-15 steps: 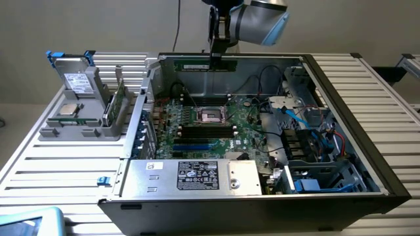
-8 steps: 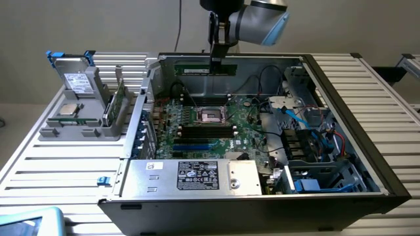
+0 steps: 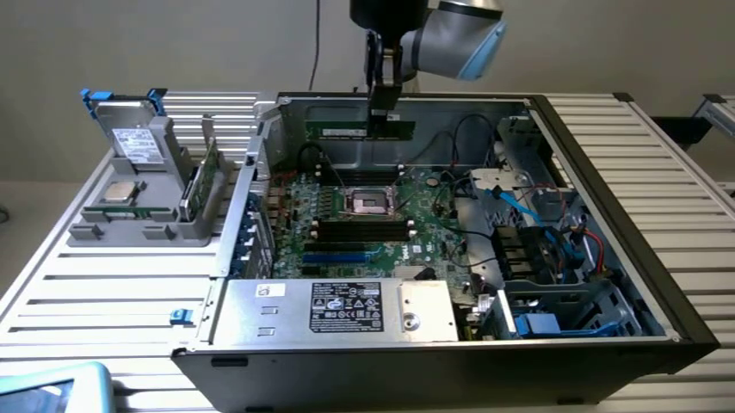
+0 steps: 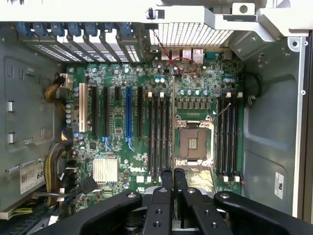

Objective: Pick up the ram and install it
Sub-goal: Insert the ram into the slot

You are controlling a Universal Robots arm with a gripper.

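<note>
Black and matte, my gripper [image 4: 173, 172] has its two slim fingers [image 4: 167, 178] drawn nearly together. The jaws are clamped on the ram [image 3: 344, 131], a thin, flat green stick with a pale label strip, held by its upper edge with its long side level. It hangs well above the memory slots beside the processor socket [image 3: 370, 202], seen against the far wall of the case [image 3: 626, 176].

That socket is a square bright-metal frame around a dark centre. Just beside it, on two opposite sides, run the memory slots [image 4: 227, 137], long, narrow and black with pale latches at their ends.

Past one bank of slots from the socket lie a long blue slot [image 4: 128, 115] and a finned silver heatsink [image 4: 105, 170]. White "DELL" lettering [image 4: 131, 168] is printed on the green board there.

The air straight above the socket is open. On the exterior view's right of it, blue cables [image 3: 519, 206] and drive bays crowd close. Nearer the exterior camera than the socket sits a grey sheet-metal power supply [image 3: 344, 307]; the print on its black label is too small to read.

Far from the socket on the exterior view's left, a grey tray [image 3: 138, 228] stands outside the case on the slatted table [image 3: 677, 155].
</note>
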